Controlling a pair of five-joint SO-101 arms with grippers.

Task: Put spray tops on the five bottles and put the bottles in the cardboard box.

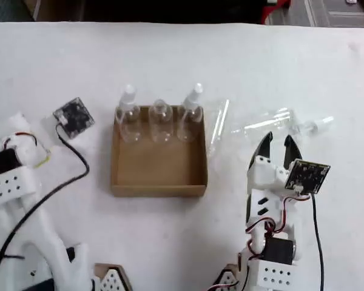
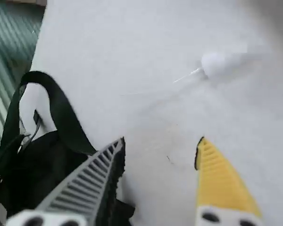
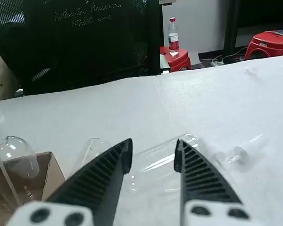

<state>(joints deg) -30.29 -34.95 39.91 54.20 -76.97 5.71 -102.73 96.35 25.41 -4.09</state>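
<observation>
Centre: cardboard box (image 1: 158, 167), three bottles (image 1: 160, 121) upright against upper wall. Right: loose bottles (image 1: 267, 124) lying above right gripper (image 1: 277, 142), parted, empty. Left gripper (image 2: 160, 146) parted, empty; ahead, possibly spray top (image 2: 212, 61). Black cable (image 1: 87, 167) left of box.

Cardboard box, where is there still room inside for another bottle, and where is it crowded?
Inside the cardboard box, the floor is bare from the three bottles along the far wall to the near wall. Crowded: the table right of it, where loose bottles lie ahead of the right gripper.
</observation>
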